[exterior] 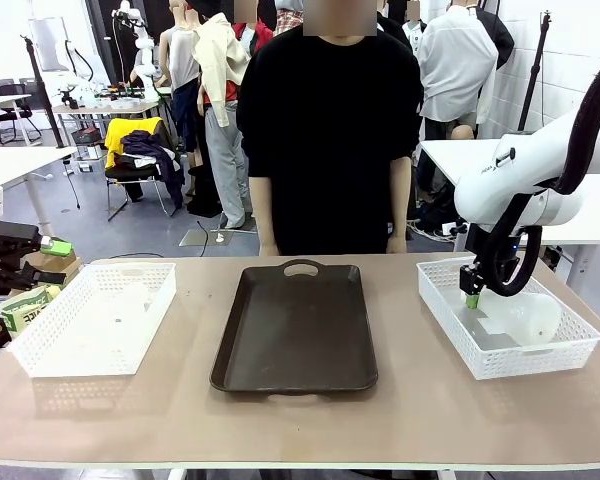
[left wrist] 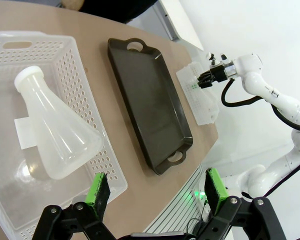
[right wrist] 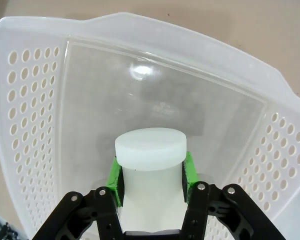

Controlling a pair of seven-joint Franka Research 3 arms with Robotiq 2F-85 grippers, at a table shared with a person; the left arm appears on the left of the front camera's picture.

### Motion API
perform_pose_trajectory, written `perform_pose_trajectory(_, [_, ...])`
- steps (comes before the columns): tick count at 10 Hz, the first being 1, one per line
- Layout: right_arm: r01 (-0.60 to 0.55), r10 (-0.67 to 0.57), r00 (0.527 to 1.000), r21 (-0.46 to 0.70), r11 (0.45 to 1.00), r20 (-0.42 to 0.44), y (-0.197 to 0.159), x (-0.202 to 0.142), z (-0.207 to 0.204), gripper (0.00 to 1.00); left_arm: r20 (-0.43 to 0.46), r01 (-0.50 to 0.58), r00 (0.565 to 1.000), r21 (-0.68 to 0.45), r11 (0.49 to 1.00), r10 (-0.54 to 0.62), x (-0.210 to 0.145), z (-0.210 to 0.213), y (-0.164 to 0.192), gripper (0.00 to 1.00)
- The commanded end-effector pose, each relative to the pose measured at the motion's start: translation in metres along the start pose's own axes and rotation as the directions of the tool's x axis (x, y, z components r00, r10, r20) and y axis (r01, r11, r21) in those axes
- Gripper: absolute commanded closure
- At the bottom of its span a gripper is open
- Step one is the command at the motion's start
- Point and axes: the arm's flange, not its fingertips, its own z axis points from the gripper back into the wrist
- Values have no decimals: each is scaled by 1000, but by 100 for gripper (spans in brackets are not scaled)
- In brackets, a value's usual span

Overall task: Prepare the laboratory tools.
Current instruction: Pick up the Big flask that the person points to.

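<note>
At lower centre, the right gripper point(right wrist: 151, 175) clamps the neck of the frosted white conical flask point(right wrist: 150, 147). I think the next move is a straight lift out of the white mesh basket point(right wrist: 35, 100). The left gripper point(left wrist: 157, 189) stands wide.

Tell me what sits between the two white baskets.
The dark tray, between the left basket and the right basket; the front view shows it.

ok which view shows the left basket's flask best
Left wrist view: flask lies whole on its side, neck to base. Front view: a faint shape through the basket mesh. Right wrist view faces the other flask.
</note>
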Motion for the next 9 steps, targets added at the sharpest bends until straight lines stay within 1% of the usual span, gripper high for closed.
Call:
perform_pose_trajectory(1, [25, -25, 1000, -15, 1000, -3, 2, 4, -7, 100, 11, 8, 1000, -13, 1000, -8, 0, 1, 0, 0])
perform_pose_trajectory(4, [45, -45, 999, -3, 999, -7, 3, 0, -6, 100, 11, 8, 1000, -13, 1000, -8, 0, 1, 0, 0])
perform_pose_trajectory(5, [5, -5, 1000, 0, 1000, 0, 0, 0, 0, 100, 11, 8, 1000, -13, 1000, -8, 0, 1, 0, 0])
perform_pose_trajectory(9, [5, -5, 1000, 0, 1000, 0, 0, 0, 0, 100, 11, 8, 1000, -13, 1000, -8, 0, 1, 0, 0])
